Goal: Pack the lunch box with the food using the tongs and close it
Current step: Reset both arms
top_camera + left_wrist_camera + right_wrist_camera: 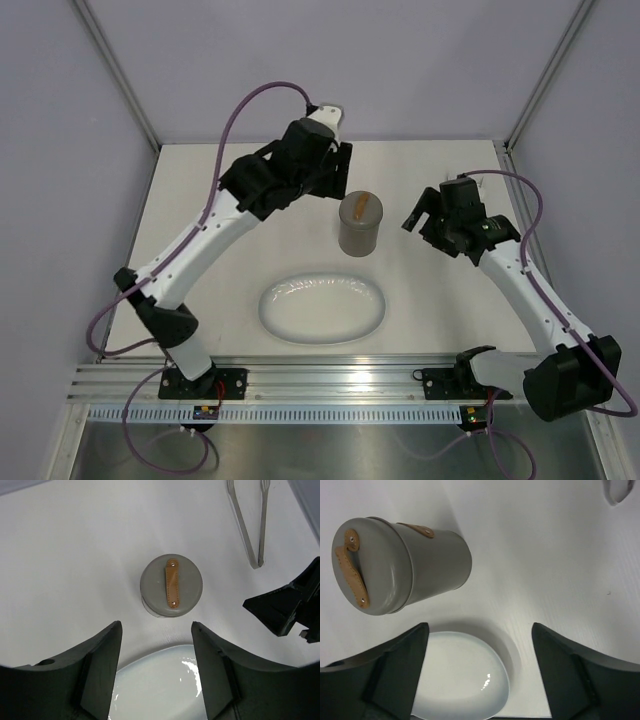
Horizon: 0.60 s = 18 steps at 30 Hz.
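In the top view the left gripper's fingers show to the right of its wrist. The tongs (pixel 243 525) can be made out there only faintly. They show clearly only in the left wrist view, at upper right, tips cut off by the frame edge, seemingly lying flat on the table (pixel 440 300).

A pale rounded shape (pixel 618 490), cropped at the upper right corner of the right wrist view, is too partial to name.

The lunch box (pixel 360 232) stands upright at centre, its lid (pixel 171 570) on, just above the white plate (pixel 322 308).

The left arm (pixel 215 235) reaches up to the box's upper left. The left gripper (pixel 156 630) is moderately spread and holds nothing.

The right arm (pixel 520 280) bends in from the right. The right gripper (pixel 479 630) gapes wide, empty, near the box.
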Each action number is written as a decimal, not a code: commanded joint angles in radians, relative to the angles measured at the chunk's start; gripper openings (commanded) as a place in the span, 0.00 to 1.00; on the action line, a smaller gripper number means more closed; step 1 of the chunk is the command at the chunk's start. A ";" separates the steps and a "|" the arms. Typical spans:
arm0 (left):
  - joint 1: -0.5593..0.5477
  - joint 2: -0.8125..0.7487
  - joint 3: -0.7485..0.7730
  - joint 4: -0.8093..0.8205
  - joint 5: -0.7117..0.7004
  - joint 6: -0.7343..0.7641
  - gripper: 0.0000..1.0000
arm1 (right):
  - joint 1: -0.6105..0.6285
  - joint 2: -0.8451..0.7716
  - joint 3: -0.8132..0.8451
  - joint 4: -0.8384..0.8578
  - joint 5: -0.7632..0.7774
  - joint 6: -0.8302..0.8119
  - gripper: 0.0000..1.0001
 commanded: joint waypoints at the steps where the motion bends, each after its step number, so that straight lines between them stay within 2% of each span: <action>1: 0.002 -0.168 -0.170 0.102 -0.044 -0.020 0.65 | 0.001 -0.057 0.050 -0.066 0.120 -0.041 0.96; 2: 0.002 -0.207 -0.264 0.115 -0.050 -0.022 0.72 | -0.001 -0.070 0.055 -0.096 0.138 -0.050 1.00; 4: 0.004 -0.316 -0.354 0.128 -0.085 -0.023 0.82 | -0.001 -0.084 0.061 -0.132 0.198 -0.075 0.99; 7: 0.005 -0.454 -0.518 0.121 -0.137 -0.034 0.90 | -0.001 -0.124 0.063 -0.198 0.284 -0.093 0.99; 10: 0.011 -0.553 -0.675 0.099 -0.165 -0.066 0.94 | -0.001 -0.167 0.053 -0.262 0.356 -0.097 1.00; 11: 0.015 -0.614 -0.711 0.092 -0.173 -0.088 0.98 | -0.001 -0.185 0.044 -0.285 0.379 -0.095 0.99; 15: 0.019 -0.742 -0.885 0.047 -0.191 -0.141 0.99 | 0.001 -0.227 0.021 -0.322 0.413 -0.086 0.99; 18: 0.021 -0.800 -0.931 0.015 -0.191 -0.177 0.99 | -0.001 -0.241 0.000 -0.334 0.425 -0.077 0.99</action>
